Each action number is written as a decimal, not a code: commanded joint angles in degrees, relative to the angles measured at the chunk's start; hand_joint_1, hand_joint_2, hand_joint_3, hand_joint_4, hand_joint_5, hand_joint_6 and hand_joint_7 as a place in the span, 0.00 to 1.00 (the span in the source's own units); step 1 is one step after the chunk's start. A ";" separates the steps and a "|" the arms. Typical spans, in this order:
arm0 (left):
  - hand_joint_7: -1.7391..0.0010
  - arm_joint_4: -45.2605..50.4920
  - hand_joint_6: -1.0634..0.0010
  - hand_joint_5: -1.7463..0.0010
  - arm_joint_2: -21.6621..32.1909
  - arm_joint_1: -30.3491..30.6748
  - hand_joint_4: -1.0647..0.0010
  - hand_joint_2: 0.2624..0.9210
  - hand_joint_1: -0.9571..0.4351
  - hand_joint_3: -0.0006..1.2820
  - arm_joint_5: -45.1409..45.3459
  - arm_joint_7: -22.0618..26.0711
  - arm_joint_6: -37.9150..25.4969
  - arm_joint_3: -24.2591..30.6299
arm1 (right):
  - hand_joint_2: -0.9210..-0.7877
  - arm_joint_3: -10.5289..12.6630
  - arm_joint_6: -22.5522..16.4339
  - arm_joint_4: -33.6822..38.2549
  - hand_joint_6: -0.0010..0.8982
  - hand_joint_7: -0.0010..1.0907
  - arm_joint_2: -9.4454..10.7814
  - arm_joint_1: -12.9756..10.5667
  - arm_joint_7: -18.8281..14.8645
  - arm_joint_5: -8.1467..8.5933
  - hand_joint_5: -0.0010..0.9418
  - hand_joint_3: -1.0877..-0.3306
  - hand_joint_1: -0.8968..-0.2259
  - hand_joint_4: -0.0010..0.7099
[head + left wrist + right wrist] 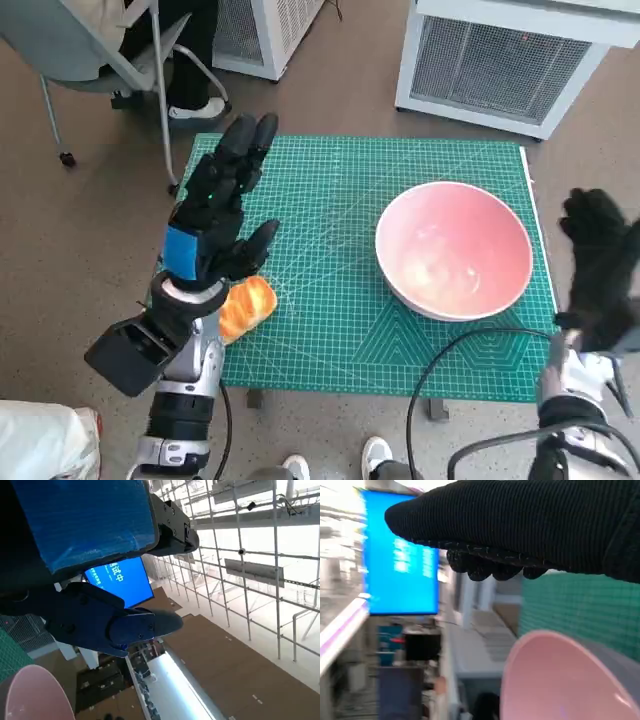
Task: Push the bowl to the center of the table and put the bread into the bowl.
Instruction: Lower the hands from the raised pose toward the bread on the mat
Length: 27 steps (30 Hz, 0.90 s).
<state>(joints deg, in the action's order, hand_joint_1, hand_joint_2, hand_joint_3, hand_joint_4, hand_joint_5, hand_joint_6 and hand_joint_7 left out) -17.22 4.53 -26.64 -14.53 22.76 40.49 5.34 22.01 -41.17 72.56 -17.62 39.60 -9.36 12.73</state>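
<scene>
Hovering above the green mat [330, 300], the left hand [220, 205] has its fingers spread wide and holds nothing. The right hand [600, 265], also with fingers apart and holding nothing, stands just beside the pink bowl [455, 250]. The bowl is empty and sits on the mat's right part. The bread [245, 308] lies at the mat's left edge, partly hidden under the left wrist.

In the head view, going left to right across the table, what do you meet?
Left robot hand → bread → pink bowl → right robot hand, just past the green mat's right edge.
</scene>
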 commanded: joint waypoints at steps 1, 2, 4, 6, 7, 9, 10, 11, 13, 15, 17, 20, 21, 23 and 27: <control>0.97 0.93 0.67 1.00 0.87 0.31 0.73 1.00 0.32 0.30 0.02 -0.27 -0.15 0.37 | 0.00 -0.93 5.48 1.98 0.11 0.22 2.20 0.89 1.64 -1.42 0.01 0.29 0.63 0.24; 0.97 1.01 0.67 1.00 0.98 0.42 0.73 1.00 0.32 0.30 -0.02 -0.24 -0.18 0.43 | 0.00 -0.99 6.11 2.04 0.12 0.22 2.51 1.08 1.72 -1.52 0.01 0.29 0.63 0.25; 0.97 1.16 0.67 1.00 1.15 0.63 0.73 1.00 0.32 0.30 -0.07 -0.23 -0.20 0.54 | 0.00 -0.85 7.09 2.11 0.13 0.22 3.09 1.42 1.68 -1.55 0.01 0.29 0.63 0.25; 0.97 1.38 0.67 1.00 1.35 0.92 0.73 1.00 0.32 0.30 0.05 -0.38 -0.15 0.73 | 0.00 -0.77 8.51 2.35 0.14 0.22 4.10 2.21 1.74 -1.62 0.01 0.29 0.63 0.26; 0.97 1.54 0.67 1.00 1.45 1.12 0.73 1.00 0.32 0.30 0.12 -0.46 -0.10 0.84 | 0.00 -0.79 9.05 2.44 0.15 0.22 4.59 2.59 1.79 -1.72 0.01 0.28 0.62 0.26; 0.97 1.84 0.67 1.00 1.60 1.46 0.73 1.00 0.32 0.30 0.26 -0.63 0.02 0.96 | 0.00 -0.80 9.72 2.53 0.15 0.22 5.24 3.08 1.82 -1.89 0.01 0.28 0.61 0.26; 0.97 1.98 0.67 1.00 1.65 1.61 0.73 1.00 0.32 0.30 0.33 -0.72 0.08 1.00 | 0.00 -0.80 9.98 2.56 0.15 0.22 5.49 3.27 1.81 -1.94 0.01 0.28 0.61 0.26; 0.97 2.16 0.67 1.00 1.73 1.84 0.73 1.00 0.32 0.29 0.54 -0.91 0.24 1.08 | 0.00 -0.79 10.41 2.65 0.15 0.22 5.90 3.63 1.78 -1.96 0.01 0.28 0.61 0.26; 0.97 2.48 0.67 1.00 1.87 2.21 0.73 1.00 0.33 0.29 0.88 -1.27 0.47 1.19 | 0.00 -0.82 10.97 2.76 0.15 0.21 6.49 4.18 1.76 -2.06 0.01 0.28 0.60 0.26; 0.98 2.73 0.67 1.00 2.00 2.53 0.73 1.00 0.33 0.29 1.22 -1.64 0.63 1.30 | 0.00 -0.84 11.34 2.83 0.15 0.21 6.95 4.62 1.73 -2.13 0.01 0.28 0.60 0.27; 0.98 2.86 0.67 1.00 2.11 2.82 0.73 1.00 0.33 0.29 1.61 -2.09 0.82 1.45 | 0.00 -0.85 11.54 2.88 0.16 0.21 7.47 5.10 1.64 -2.18 0.01 0.27 0.60 0.27; 0.98 3.13 0.68 1.00 2.25 3.31 0.73 1.00 0.33 0.29 2.14 -2.72 1.08 1.65 | 0.00 -1.02 11.63 2.92 0.17 0.21 8.26 5.82 1.71 -2.43 0.01 0.27 0.59 0.27; 0.98 3.26 0.68 1.00 2.34 3.51 0.73 1.00 0.33 0.29 2.15 -2.83 1.13 1.73 | 0.00 -1.14 11.73 2.94 0.17 0.21 8.55 6.13 1.87 -2.57 0.01 0.27 0.59 0.27; 0.98 3.47 0.68 1.00 2.48 3.89 0.73 1.00 0.33 0.29 2.17 -3.08 1.23 1.86 | 0.00 -1.38 11.85 3.00 0.17 0.21 9.07 6.70 2.11 -2.85 0.01 0.27 0.60 0.27; 0.98 3.86 0.68 1.00 2.54 4.57 0.74 1.00 0.32 0.29 2.18 -3.57 1.43 2.06 | 0.00 -2.10 11.89 3.06 0.18 0.20 10.09 7.83 2.74 -3.49 0.01 0.26 0.61 0.26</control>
<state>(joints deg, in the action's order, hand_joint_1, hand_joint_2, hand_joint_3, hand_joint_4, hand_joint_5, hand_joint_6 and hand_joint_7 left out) -14.51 6.64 -23.05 -13.15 19.68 41.14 7.23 20.39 -30.50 74.58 -8.72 47.11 -7.54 10.34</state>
